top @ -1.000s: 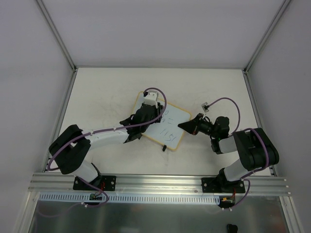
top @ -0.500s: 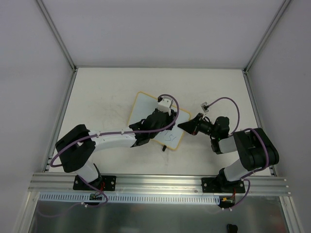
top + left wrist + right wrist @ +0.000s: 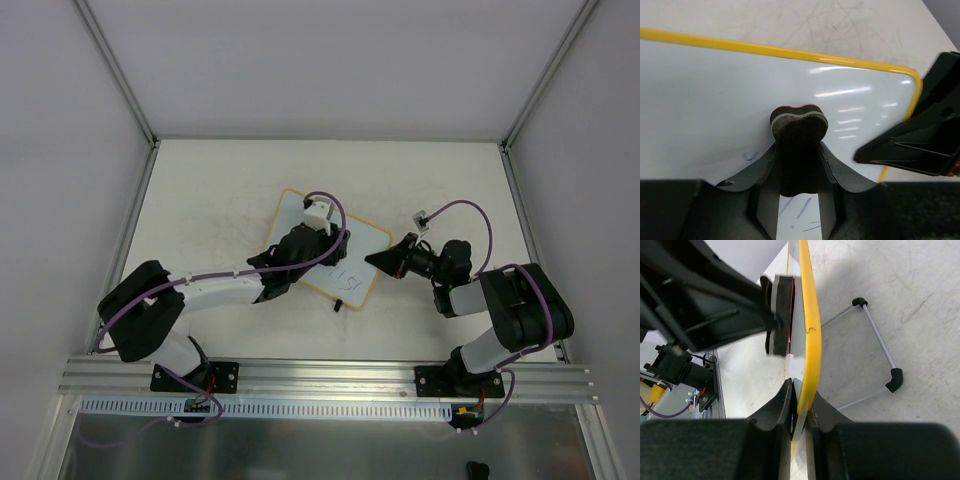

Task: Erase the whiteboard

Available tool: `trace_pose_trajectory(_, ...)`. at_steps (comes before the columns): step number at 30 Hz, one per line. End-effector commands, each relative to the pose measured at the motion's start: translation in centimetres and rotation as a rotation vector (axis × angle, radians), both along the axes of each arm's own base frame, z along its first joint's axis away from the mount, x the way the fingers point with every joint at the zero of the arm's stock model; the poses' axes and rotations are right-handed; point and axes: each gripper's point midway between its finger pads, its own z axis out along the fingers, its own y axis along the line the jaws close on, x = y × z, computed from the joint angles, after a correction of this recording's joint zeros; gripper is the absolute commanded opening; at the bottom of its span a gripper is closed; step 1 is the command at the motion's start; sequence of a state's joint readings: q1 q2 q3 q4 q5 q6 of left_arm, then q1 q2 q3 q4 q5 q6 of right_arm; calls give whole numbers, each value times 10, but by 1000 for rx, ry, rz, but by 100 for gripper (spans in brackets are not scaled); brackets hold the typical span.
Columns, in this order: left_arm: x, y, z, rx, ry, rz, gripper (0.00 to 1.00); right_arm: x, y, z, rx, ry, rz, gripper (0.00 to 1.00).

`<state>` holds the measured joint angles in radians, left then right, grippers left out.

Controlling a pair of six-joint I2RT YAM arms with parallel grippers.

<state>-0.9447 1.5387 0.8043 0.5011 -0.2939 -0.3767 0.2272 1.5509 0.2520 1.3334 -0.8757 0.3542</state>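
Top external view puts the whiteboard [image 3: 365, 250] on the table [image 3: 220, 180] between the two arms, turned askew, its long axis running from the far left toward the right arm. The right gripper [image 3: 378, 259] is closed on the board's short right-hand edge. The right wrist view confirms this, with the yellow frame [image 3: 807, 315] pinched edge-on between the two fingers and a wire leg [image 3: 875, 335] sticking out from the board's back. The left gripper [image 3: 312, 238] is over the middle of the board, clamped on the black eraser [image 3: 799, 125]. In the left wrist view the eraser's pad end appears to touch the white face and points at the far yellow edge. What the coming stroke turns on is where the writing lies. The only marks [image 3: 349, 278] visible from above sit in the board's near right corner, nearer the bases than the eraser and just to the near side of the right gripper. The left wrist view agrees: faint blue strokes [image 3: 796, 209] show under the gripper, behind the eraser, while the face ahead looks clean. My judgement is that the left arm, the only one holding the eraser, has to draw back toward itself and rightward, stopping short of the holding fingers.
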Motion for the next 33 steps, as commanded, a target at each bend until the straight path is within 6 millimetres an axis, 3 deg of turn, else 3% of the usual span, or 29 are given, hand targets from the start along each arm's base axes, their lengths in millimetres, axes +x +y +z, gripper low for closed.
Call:
trace_pose_trajectory(1, 29, 71, -24, 85, 15, 175, 0, -5, 8, 32, -7, -318, 74, 0)
trace_pose_trajectory(5, 37, 100, -22, 126, -20, 237, 0, -4, 7, 33, -7, -321, 73, 0)
trace_pose_trajectory(9, 35, 103, -26, 115, -13, 232, 0, -4, 7, 33, -7, -322, 73, 0)
trace_pose_trajectory(14, 25, 79, -28, 79, 1, 183, 0, -4, 7, 32, -8, -319, 73, 0)
trace_pose_trajectory(22, -23, -7, -15, 43, -17, 6, 0, -4, 7, 32, -8, -318, 71, 0)
trace_pose_trajectory(25, -41, -29, -11, 54, -39, -34, 0, -4, 7, 31, -8, -315, 71, 0)
trace_pose_trajectory(29, -53, -42, -17, 38, -10, -67, 0, -4, 7, 32, -7, -316, 71, 0)
trace_pose_trajectory(33, -46, -24, -28, 61, 2, -4, 0, -4, 8, 32, -6, -316, 73, 0)
